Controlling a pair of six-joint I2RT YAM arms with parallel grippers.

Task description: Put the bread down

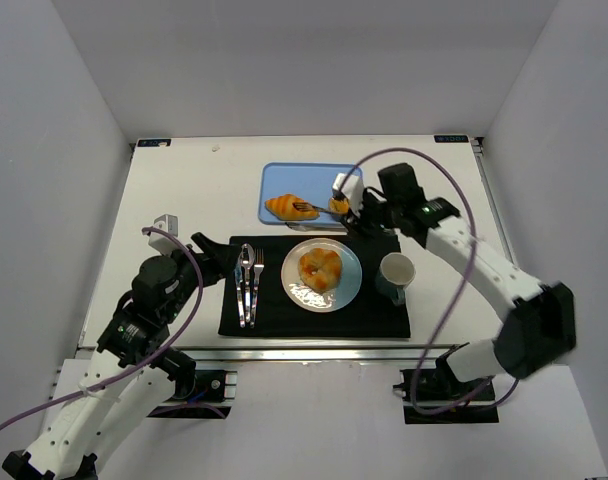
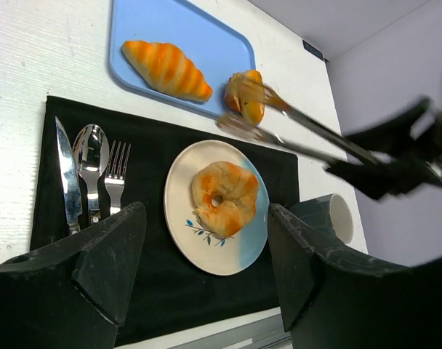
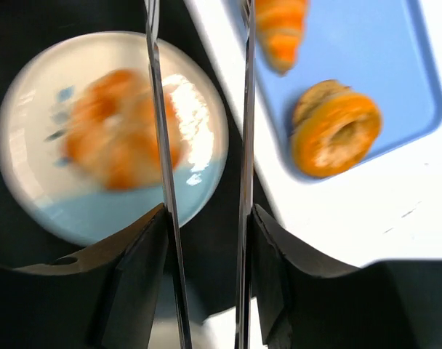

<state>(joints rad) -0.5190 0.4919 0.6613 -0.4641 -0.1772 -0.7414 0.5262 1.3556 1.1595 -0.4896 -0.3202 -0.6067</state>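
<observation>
R gripper (image 3: 208, 218) on tongs (image 3: 246, 131), half-open

No lettering can be read anywhere from where I stand. The bench (image 1: 184, 180) has a left tag (image 1: 154, 142) and a right tag (image 1: 451, 137), small and dark, at its far corners. Their pale print is too small to make out. The plate (image 2: 244, 247) bears only a blue leaf sprig (image 2: 204, 233), with no words or numbers.
</observation>
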